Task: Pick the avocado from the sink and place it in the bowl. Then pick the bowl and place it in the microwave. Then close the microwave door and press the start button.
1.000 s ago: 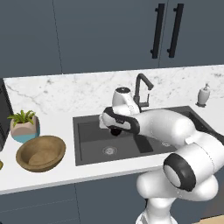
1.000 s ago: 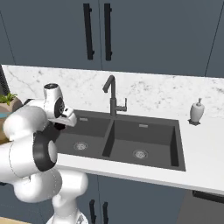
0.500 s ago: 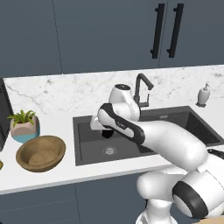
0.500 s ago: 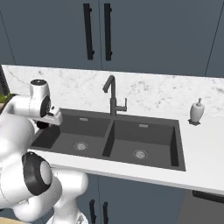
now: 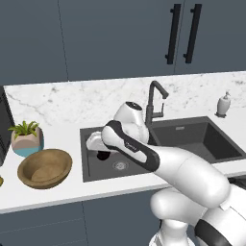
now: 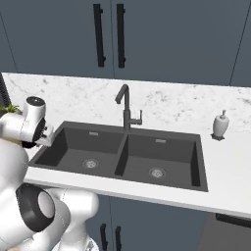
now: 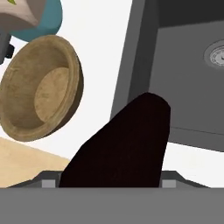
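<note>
My gripper (image 5: 99,145) hangs over the left rim of the sink (image 5: 192,139), shut on the near-black avocado (image 7: 127,144). In the hand view the fruit fills the space between the jaws and hides the fingertips. From the left base view the avocado (image 5: 102,154) shows as a dark lump under the hand. The wooden bowl (image 5: 44,168) stands empty on the white counter, left of the sink and apart from the gripper; in the hand view the bowl (image 7: 39,94) is at upper left. The microwave's dark edge (image 5: 4,127) shows at far left; its door is out of view.
A potted plant (image 5: 28,139) stands just behind the bowl. The dark gooseneck tap (image 5: 154,98) rises behind the sink's divider. At the far right of the counter is a soap dispenser (image 6: 219,125). A pale wooden floor (image 7: 22,162) lies beyond the counter's front edge.
The arm has swung left from above the left basin to the sink's left rim, carrying the avocado toward the bowl's side. The jaws have kept their width.
</note>
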